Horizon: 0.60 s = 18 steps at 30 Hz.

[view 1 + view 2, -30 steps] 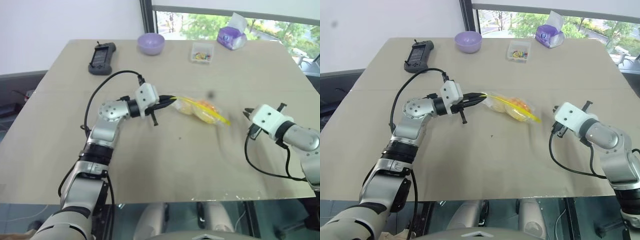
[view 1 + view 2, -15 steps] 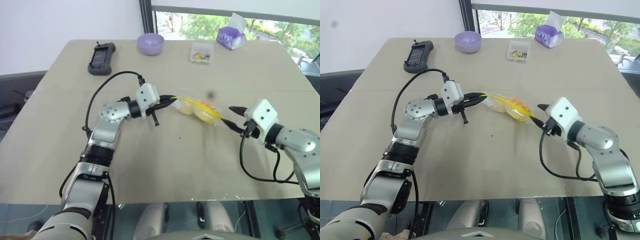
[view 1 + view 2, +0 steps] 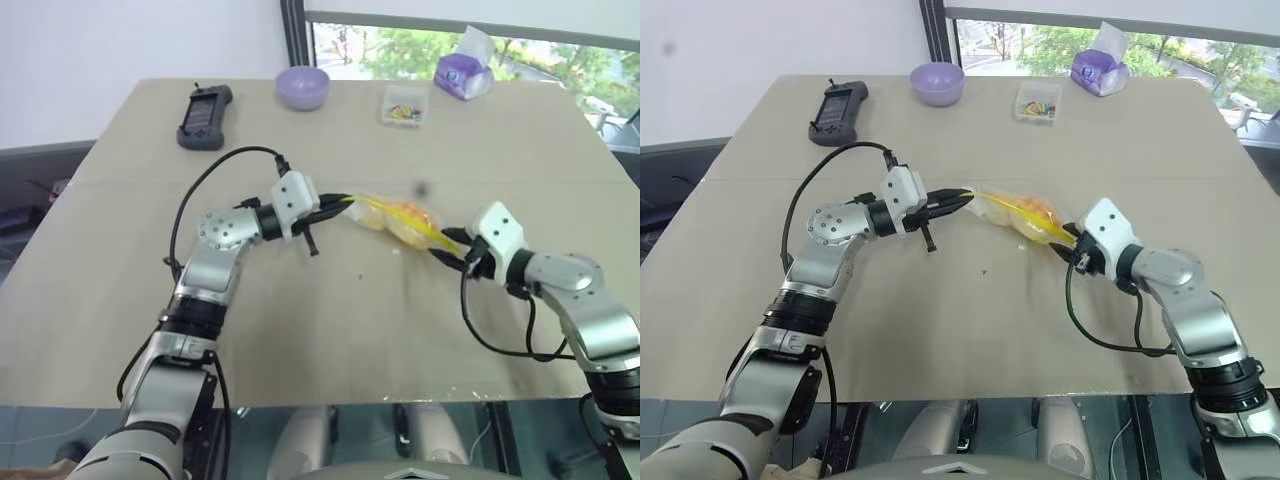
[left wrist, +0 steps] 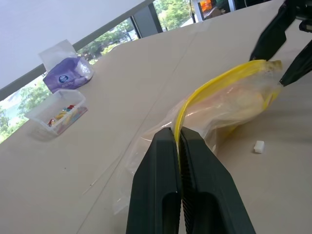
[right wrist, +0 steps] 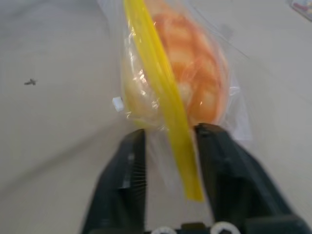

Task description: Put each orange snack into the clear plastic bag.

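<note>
Both orange snacks (image 5: pixel 195 83) inside clear bag (image 3: pixel 400 218), mid-table. Left gripper (image 4: pixel 179 141) clamped tight on one end of bag's yellow seal strip (image 5: pixel 161 92). Right gripper (image 5: pixel 170 146) at strip's other end, fingers (image 5: pixel 129 170) parted on either side of strip, gap visible, not pinching. Purple bowl (image 3: pixel 302 86), candy box (image 3: pixel 405 105), tissue pack (image 3: pixel 462 72), black handset (image 3: pixel 204 116) along far edge.

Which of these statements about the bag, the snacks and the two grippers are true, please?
1. The left gripper is shut on the bag's yellow strip. True.
2. The orange snacks lie loose on the table. False: they are inside the clear bag.
3. The right gripper has its fingers on either side of the strip. True.
4. The purple bowl holds candies. False: the candies are in the small clear box.
</note>
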Each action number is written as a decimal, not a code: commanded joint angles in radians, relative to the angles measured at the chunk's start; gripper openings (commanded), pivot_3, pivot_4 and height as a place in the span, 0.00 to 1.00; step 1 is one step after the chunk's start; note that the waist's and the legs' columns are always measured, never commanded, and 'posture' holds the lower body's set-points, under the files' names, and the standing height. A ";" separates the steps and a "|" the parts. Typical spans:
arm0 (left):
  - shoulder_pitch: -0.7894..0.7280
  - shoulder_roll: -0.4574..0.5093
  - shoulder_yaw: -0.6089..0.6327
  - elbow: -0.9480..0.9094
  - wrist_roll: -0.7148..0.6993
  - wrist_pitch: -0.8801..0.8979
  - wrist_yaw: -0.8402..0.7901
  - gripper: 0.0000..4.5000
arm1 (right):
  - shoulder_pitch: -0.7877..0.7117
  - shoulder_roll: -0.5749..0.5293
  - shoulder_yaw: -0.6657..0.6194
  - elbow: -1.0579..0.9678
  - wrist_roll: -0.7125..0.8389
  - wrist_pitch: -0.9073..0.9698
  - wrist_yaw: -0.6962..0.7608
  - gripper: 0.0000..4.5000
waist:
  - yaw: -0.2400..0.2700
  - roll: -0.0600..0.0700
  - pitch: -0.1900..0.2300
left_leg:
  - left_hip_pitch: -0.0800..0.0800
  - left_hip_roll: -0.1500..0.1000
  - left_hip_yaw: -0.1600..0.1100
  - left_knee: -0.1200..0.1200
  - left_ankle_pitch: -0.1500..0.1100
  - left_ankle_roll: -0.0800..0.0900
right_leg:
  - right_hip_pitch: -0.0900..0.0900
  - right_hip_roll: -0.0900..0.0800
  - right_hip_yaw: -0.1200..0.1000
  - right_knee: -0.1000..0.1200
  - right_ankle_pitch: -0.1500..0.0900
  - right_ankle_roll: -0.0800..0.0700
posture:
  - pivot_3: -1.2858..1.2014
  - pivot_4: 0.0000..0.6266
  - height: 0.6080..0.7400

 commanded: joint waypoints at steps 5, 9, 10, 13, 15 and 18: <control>-0.006 0.005 0.052 -0.072 -0.046 0.049 0.025 0.00 | -0.066 -0.064 -0.092 -0.060 0.018 -0.004 -0.009 0.01 | 0.000 0.000 0.000 | 0.000 0.000 0.000 0.000 0.000 0.000 | 0.000 0.000 0.000 0.000 0.000 0.000 | 0.52 0.24 1.00; -0.082 -0.016 0.059 0.010 -0.026 0.052 0.068 0.00 | -0.183 -0.098 -0.125 0.030 -0.054 -0.067 -0.091 0.01 | 0.001 0.000 0.000 | 0.000 0.000 0.000 0.000 0.000 0.000 | 0.000 0.000 0.000 0.000 0.000 0.000 | 0.52 0.24 1.00; -0.118 -0.028 0.054 0.061 -0.002 0.022 0.089 0.00 | -0.218 -0.102 -0.118 0.080 -0.091 -0.109 -0.126 0.01 | 0.001 0.000 0.000 | 0.000 0.000 0.000 0.000 0.000 0.000 | 0.000 0.000 0.000 0.000 0.000 0.000 | 0.52 0.24 1.00; -0.221 -0.061 0.050 0.205 0.076 -0.081 0.198 0.00 | -0.278 -0.098 -0.096 0.192 -0.162 -0.206 -0.203 0.01 | 0.008 0.000 0.000 | 0.000 -0.001 0.000 0.001 0.000 0.000 | 0.000 0.000 -0.001 0.000 0.001 0.000 | 0.52 0.24 1.00; -0.255 -0.069 0.051 0.254 0.092 -0.144 0.219 0.00 | -0.277 -0.092 -0.098 0.198 -0.166 -0.242 -0.212 0.01 | 0.005 0.000 0.000 | -0.001 -0.001 0.001 0.000 0.000 0.000 | 0.000 -0.001 -0.001 -0.001 0.001 0.000 | 0.52 0.24 1.00; -0.233 -0.059 0.036 0.253 0.074 -0.190 0.155 0.00 | -0.227 -0.086 -0.123 0.134 -0.148 -0.254 -0.209 0.01 | -0.004 0.000 0.000 | -0.002 -0.001 0.001 -0.002 0.000 0.000 | -0.002 -0.001 0.001 -0.003 0.001 0.000 | 0.52 0.24 1.00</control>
